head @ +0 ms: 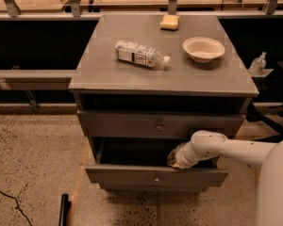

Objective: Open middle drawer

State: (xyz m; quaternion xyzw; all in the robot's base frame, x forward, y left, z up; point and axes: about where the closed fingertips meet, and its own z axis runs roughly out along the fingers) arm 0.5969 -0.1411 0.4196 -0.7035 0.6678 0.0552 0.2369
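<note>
The middle drawer is seen standing open below the grey cabinet top. Its plain front is set well forward of the top drawer front above it, and its dark inside is exposed. A small round metal knob is found at the centre of the open drawer's front, and a larger knob at the centre of the front above. The white robot arm is extended from the lower right edge of the view across the drawer's right part. The gripper is lowered into the open drawer, just behind its front and slightly right of its knob. How far the gripper is open, and whether anything is held in it, cannot be told, since its tip is hidden in the shadow of the drawer. On the cabinet top a plastic bottle is laid on its side near the middle. A pale bowl is placed towards the right edge, and a yellow sponge is set at the far edge. A speckled floor is seen around the cabinet.
</note>
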